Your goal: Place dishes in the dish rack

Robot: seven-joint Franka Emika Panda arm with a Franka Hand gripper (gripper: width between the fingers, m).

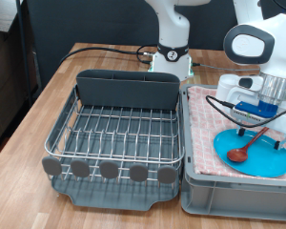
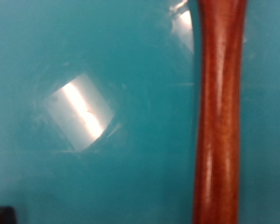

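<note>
The light-blue plate lies on the pink checked cloth at the exterior view's right. The reddish-brown wooden spoon lies on the plate, its bowl towards the exterior view's left. My gripper is low over the plate, right at the far end of the spoon's handle. The wrist view is filled by the plate from very close, with the spoon handle running across it. The dish rack stands at the exterior view's left with nothing in its wire grid. The white mug is behind my gripper.
The pink cloth lines a grey bin beside the rack. The rack's tall grey caddy stands at its far end, and round grey end caps line its near edge. A black cable crosses the wooden table.
</note>
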